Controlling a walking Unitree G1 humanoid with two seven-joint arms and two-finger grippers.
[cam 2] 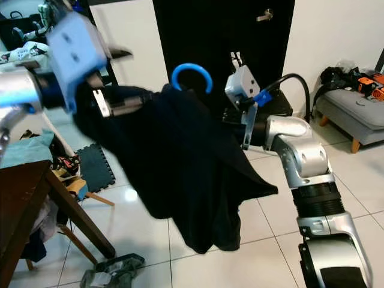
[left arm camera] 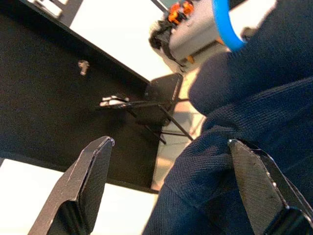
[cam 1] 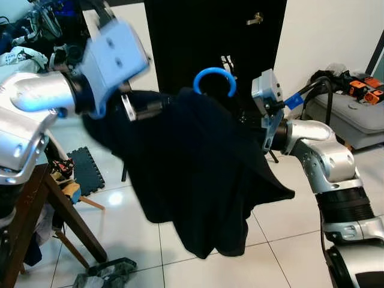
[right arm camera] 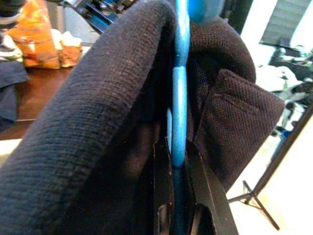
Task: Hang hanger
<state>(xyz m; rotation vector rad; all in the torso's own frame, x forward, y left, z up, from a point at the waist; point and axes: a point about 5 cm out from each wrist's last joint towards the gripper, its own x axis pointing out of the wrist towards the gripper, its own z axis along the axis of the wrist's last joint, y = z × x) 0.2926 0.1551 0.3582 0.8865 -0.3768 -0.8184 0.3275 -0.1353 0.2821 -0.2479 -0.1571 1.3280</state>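
So the robot's got a blue plastic hanger (cam 1: 215,78) with a dark navy fabric garment (cam 1: 192,168) draped over it, held up in mid-air right in front of the black door (cam 1: 198,36). The hanger's round hook sticks up above the collar, and the garment hangs down from it over the white tiled floor (cam 1: 282,216), not touching it.

The right gripper (right arm camera: 177,169) is on the right side of the hanger, and the wrist view shows its two black fingers pinched tight on the blue bar, with fabric bunched on both sides. The left gripper (left arm camera: 171,181) is at the hanger's left shoulder; its fingers are spread wide apart, one of them against the navy cloth, the other in free air, so it isn't clamping anything.

Left of the hanger and lower down there's a brown wooden table (cam 2: 24,198), with a crumpled greyish cloth (cam 1: 108,273) on the floor beneath. Far right of the hanger sits a grey sofa (cam 2: 354,114).
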